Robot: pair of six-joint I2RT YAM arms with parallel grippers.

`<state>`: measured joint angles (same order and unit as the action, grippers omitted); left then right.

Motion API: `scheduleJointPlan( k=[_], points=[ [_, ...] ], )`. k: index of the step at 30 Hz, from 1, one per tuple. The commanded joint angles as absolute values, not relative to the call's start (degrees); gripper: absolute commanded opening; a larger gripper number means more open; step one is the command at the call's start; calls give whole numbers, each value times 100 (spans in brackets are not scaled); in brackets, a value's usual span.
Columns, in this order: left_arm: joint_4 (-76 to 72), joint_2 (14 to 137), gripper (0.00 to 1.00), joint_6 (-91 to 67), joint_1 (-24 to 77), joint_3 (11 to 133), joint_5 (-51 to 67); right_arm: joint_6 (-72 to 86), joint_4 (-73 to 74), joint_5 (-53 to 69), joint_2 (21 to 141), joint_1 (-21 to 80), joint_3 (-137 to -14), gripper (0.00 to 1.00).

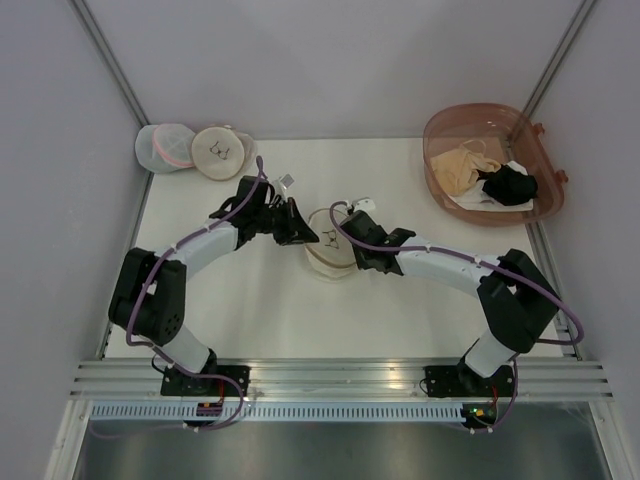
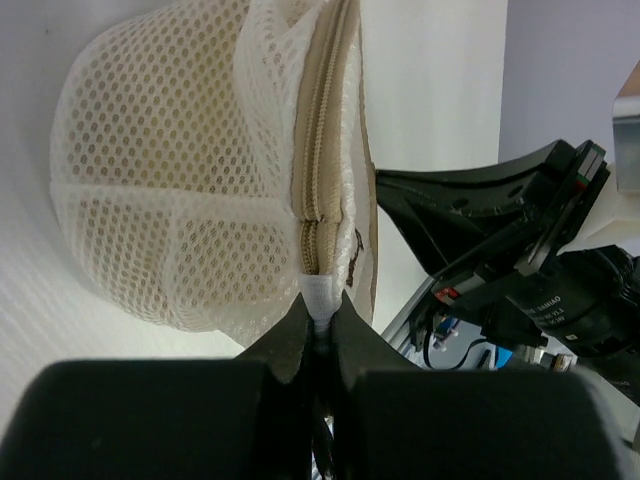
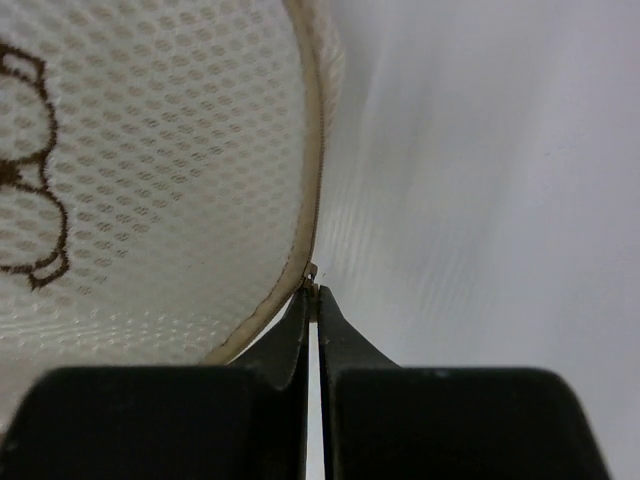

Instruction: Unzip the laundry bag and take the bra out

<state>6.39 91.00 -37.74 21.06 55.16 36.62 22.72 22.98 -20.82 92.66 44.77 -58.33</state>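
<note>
The laundry bag (image 1: 326, 258), a cream mesh disc with a small bra drawing, lies at the table's middle between both grippers. My left gripper (image 1: 305, 237) is shut on the white fabric tab (image 2: 320, 297) at the end of the bag's beige zipper (image 2: 325, 130); the zipper looks closed there. My right gripper (image 1: 351, 255) is shut on the small metal zipper pull (image 3: 311, 274) at the bag's rim (image 3: 308, 180). The bra is hidden; only a yellowish tone shows through the mesh (image 2: 170, 170).
A second cream disc bag (image 1: 220, 152) and a white mesh bag with pink trim (image 1: 165, 148) lie at the back left corner. A pink translucent basket (image 1: 440, 130) at the back right holds a beige garment (image 1: 465, 165) and a black garment (image 1: 508, 185).
</note>
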Motion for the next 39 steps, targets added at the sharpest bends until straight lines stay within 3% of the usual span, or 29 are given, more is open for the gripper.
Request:
scheduleJointPlan(
  k=[1,6,8,9,10,12,14,18,22,27,31,39],
  points=[
    [1483,9403,2,-2709,2126,6072,4525,2259,2593,-3400,9552,4333,-6205,1],
    [1863,9869,4,-2233,2215,6468,4694,2127,2514,-3331,9572,4315,-6267,1],
    [1863,9958,25,-2224,2215,6547,4589,2101,2452,-3147,9484,4315,-6162,0],
    [1863,9984,56,-2267,2224,6635,4162,2101,2443,-3129,9379,4315,-6118,0],
    [1863,9984,70,-2381,2224,6662,3888,2101,2382,-3077,9300,4315,-6074,1],
    [1846,9932,94,-2539,2215,6723,3064,2109,2382,-2927,9098,4316,-5942,0],
    [1854,9695,99,-2689,2215,6715,2508,2127,2382,-2778,8948,4316,-5828,0],
    [1715,8861,99,-3486,2206,6129,1470,2249,2347,-2444,8553,4324,-5608,1],
    [1249,7842,99,-4217,2259,5021,1678,2504,2216,-1725,8376,4324,-5388,1],
    [845,6691,99,-5165,2338,3572,2151,3022,1338,593,8323,4324,-4739,0],
    [388,6381,99,-5756,2601,2980,2548,3760,-205,2317,8551,4377,-4307,0],
    [-324,6618,99,-6309,2892,2725,2489,4333,-1415,3032,8859,4570,-4377,0]
  ],
)
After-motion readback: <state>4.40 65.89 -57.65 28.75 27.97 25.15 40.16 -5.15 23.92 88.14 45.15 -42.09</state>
